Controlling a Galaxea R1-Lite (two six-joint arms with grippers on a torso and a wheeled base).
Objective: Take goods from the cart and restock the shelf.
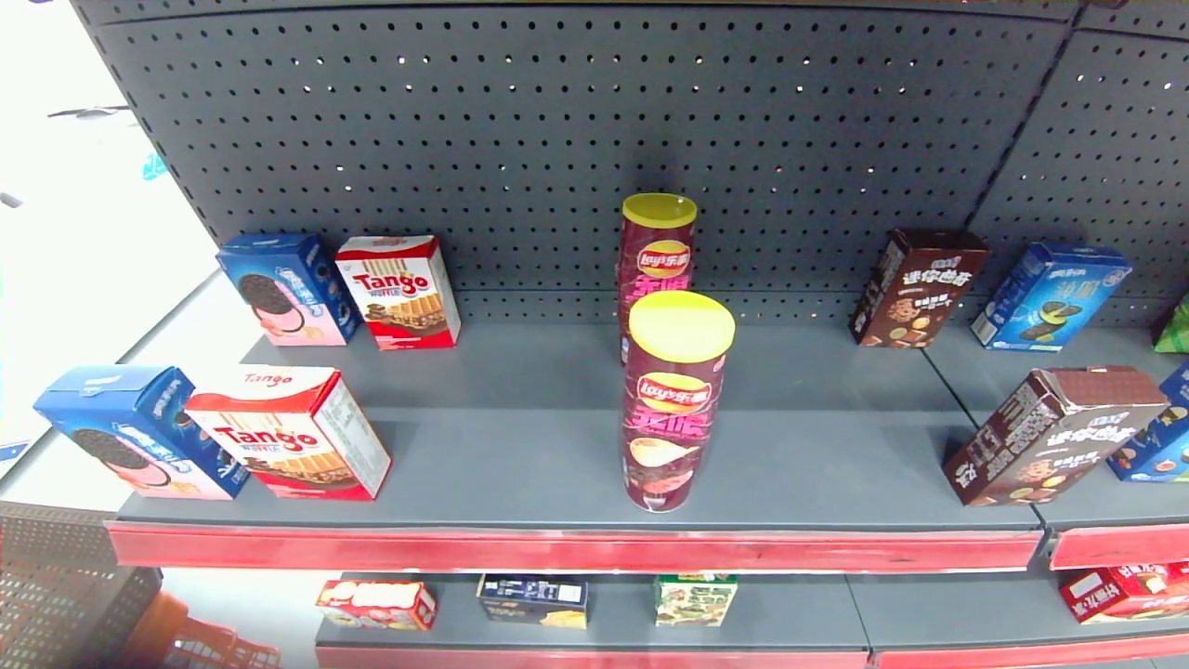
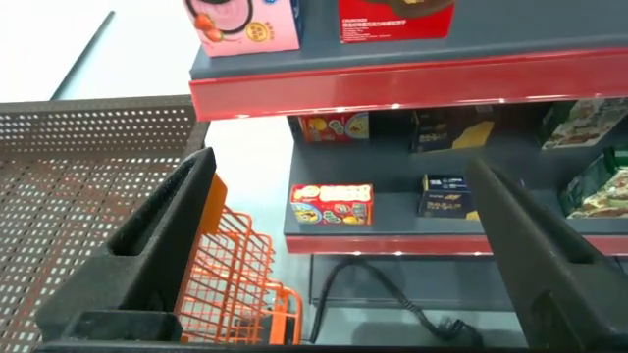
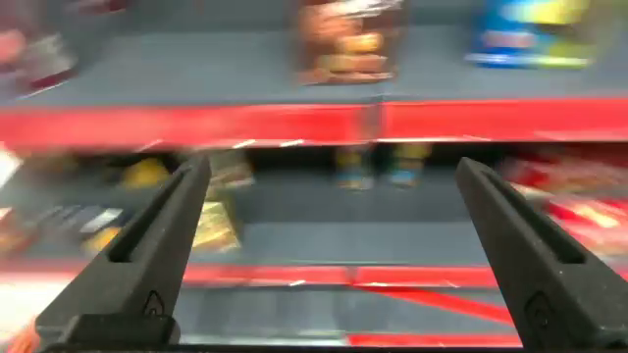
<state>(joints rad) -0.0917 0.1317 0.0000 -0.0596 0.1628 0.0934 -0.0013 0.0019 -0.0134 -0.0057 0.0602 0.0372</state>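
Currently on the shelf [image 1: 520, 446]: two chip cans [image 1: 675, 400] at centre, filed toward 12 o'clock; biscuit boxes [image 1: 288, 432] at 9 o'clock; brown boxes [image 1: 1050, 432] at 3 o'clock; the wide bare gaps between suggest restocking is far from finished. Orange cart [image 2: 245, 284]: at 7 o'clock, below shelf level, contents not discernible. Left hand [image 2: 341, 167] and right hand [image 3: 334, 169]: both spread wide, holding and touching nothing.

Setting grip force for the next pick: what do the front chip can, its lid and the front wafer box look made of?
Front chip can: probably a cardboard tube in glossy printed wrap, judging by its sheen. Lid: seemingly smooth yellow plastic, uniform colour. Front wafer box: thin printed paperboard, with creased edges and folded top flap.
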